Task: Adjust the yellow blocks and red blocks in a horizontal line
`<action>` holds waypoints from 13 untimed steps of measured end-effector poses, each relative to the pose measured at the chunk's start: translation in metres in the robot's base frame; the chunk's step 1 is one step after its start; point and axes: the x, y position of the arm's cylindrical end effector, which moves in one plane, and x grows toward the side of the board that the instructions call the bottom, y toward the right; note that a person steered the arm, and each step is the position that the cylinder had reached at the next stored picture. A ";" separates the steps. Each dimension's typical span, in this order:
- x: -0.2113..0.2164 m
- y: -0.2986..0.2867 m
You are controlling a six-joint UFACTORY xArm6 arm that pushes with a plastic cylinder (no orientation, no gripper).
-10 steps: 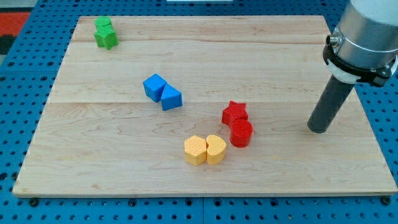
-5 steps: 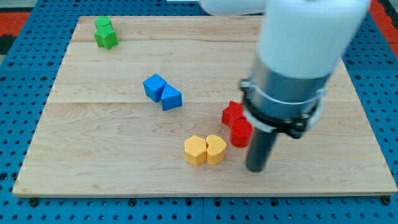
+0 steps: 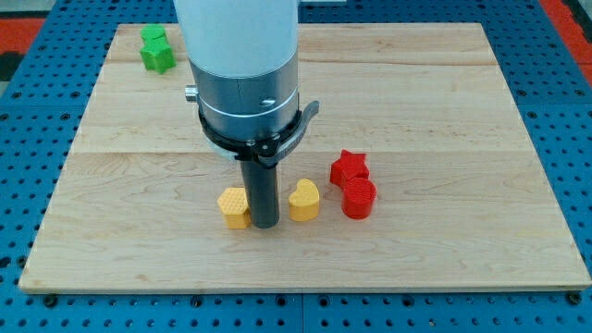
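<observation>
My tip [image 3: 265, 223] rests on the board between the two yellow blocks. The yellow hexagon-like block [image 3: 234, 207] is just to its left, touching or nearly touching the rod. The yellow heart block [image 3: 304, 200] is just to its right. Further right sit the red cylinder [image 3: 359, 198] and the red star block [image 3: 350, 167] right above it, touching each other. The heart stands a small gap left of the red cylinder. The yellow blocks and the red cylinder lie roughly along one row.
Two green blocks [image 3: 156, 48] sit at the view's top left of the wooden board [image 3: 444, 111]. The arm's body hides the board's middle, where the blue blocks were. A blue pegboard surrounds the board.
My tip moved from the board's right side leftward to between the yellow blocks. The yellow pair has split: the hexagon-like one went left, the heart went slightly up. The blue blocks are now hidden.
</observation>
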 end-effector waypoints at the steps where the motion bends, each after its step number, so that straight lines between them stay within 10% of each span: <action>1: 0.021 0.012; 4: 0.047 -0.009; 7: 0.001 0.168; 10: -0.119 0.082; 13: -0.050 0.057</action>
